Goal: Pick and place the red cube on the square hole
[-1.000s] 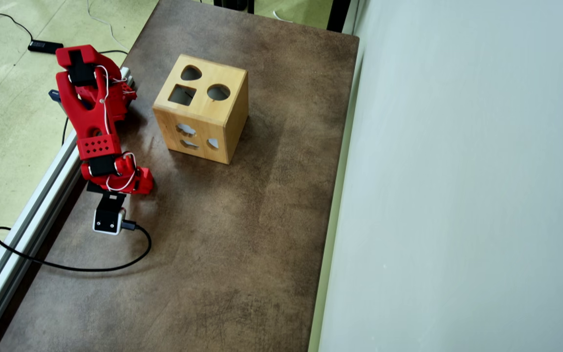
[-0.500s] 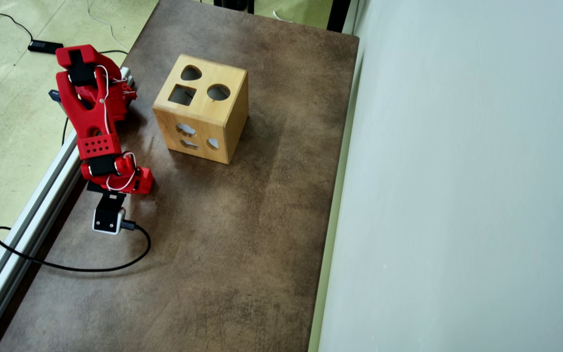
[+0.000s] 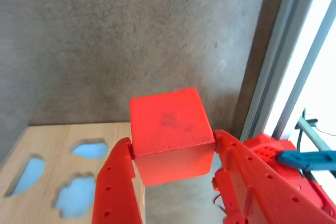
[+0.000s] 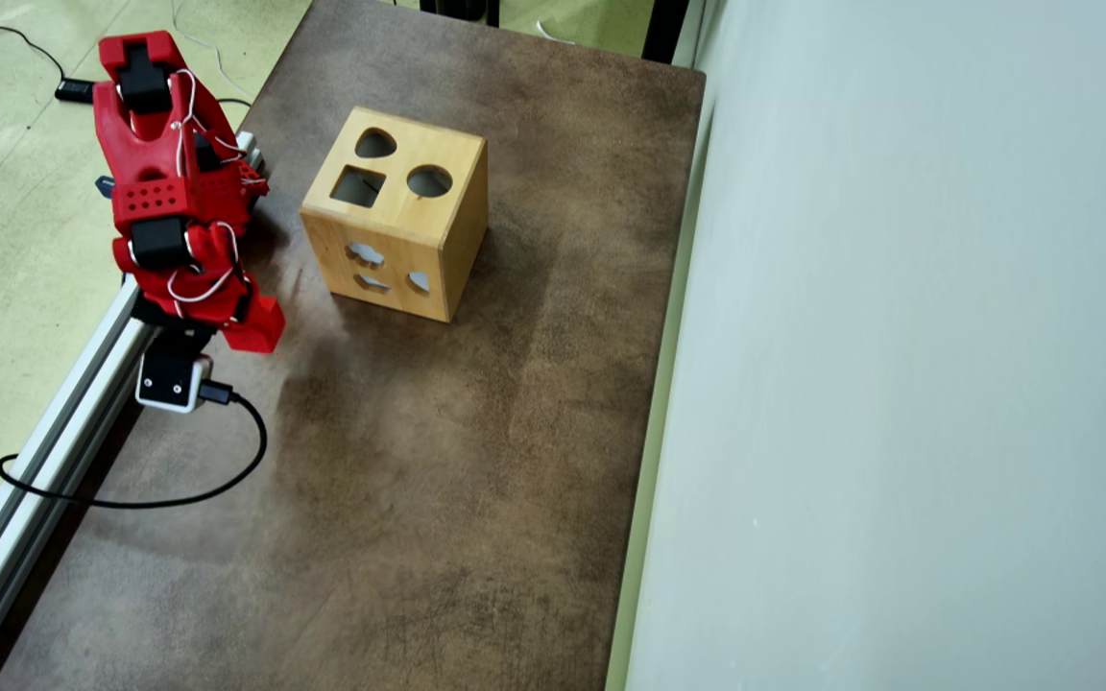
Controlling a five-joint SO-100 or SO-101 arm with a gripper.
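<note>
Two red fingers (image 3: 118, 182) of the gripper (image 3: 173, 156) pinch the red cube (image 3: 170, 127) from either side in the wrist view, holding it clear above the brown table (image 4: 438, 461). The wooden box (image 4: 397, 216) stands upright to the right of the arm (image 4: 174, 182) in the overhead view, apart from it, and the square hole (image 4: 358, 186) shows dark on its top face beside a round hole (image 4: 429, 180).
</note>
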